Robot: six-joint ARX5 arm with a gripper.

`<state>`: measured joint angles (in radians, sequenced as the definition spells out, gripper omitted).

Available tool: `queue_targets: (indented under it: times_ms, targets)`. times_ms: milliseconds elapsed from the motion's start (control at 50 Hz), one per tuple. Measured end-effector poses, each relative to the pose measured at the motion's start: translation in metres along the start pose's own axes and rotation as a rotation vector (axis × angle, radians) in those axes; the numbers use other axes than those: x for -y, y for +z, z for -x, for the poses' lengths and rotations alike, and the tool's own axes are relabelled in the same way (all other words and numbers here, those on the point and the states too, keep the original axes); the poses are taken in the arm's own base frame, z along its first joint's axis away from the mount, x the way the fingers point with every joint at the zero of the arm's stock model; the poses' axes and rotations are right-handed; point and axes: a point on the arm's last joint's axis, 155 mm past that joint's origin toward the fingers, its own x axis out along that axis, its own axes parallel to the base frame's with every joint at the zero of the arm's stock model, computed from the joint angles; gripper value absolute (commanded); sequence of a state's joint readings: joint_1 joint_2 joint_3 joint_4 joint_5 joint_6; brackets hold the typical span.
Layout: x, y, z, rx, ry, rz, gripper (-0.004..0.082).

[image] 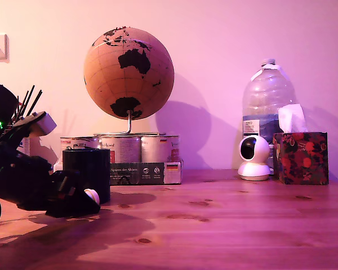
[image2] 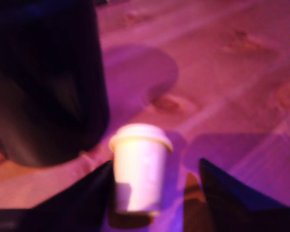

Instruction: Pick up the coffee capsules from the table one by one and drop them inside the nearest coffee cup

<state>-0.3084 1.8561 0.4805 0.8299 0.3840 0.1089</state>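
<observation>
Beside the black cup (image2: 48,82), spread fingers (image2: 77,198) flank the cream capsule (image2: 139,169), one touching, not yet pinched.

Knotty wooden table (image: 225,219), grain visible. Matt black cup (image: 87,171). Smooth cream plastic capsule (image2: 139,169). Cork-like matt globe (image: 128,73) on thin metal stand (image: 128,126). Clear plastic bottle (image: 267,98). Glossy white camera (image: 254,157). Shiny metal tins (image: 127,149).

capsule (image2: 139,169): 1 | black cup (image: 87,173): 1 | globe (image: 128,73): 1 | tins (image: 125,149): 3, maybe more
</observation>
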Motion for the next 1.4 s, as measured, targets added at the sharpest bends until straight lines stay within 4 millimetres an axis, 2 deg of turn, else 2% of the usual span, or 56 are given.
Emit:
queue_targets:
  times_ms: [220,320,660,820,1100,1400]
  targets:
    - [0.0,-0.003,0.0,-0.013,-0.001,0.006,0.0233]
    - [0.0,-0.003,0.0,-0.014,-0.001,0.006,0.0193]
    - [0.002,-0.005,0.0,-0.023,-0.011,-0.005,0.0193]
    - [0.01,-0.006,0.008,-0.069,-0.033,0.013,0.0193]
    - [0.019,0.026,0.037,-0.053,-0.036,0.02,0.0193]
    - [0.029,0.043,0.066,-0.055,-0.036,0.049,0.0193]
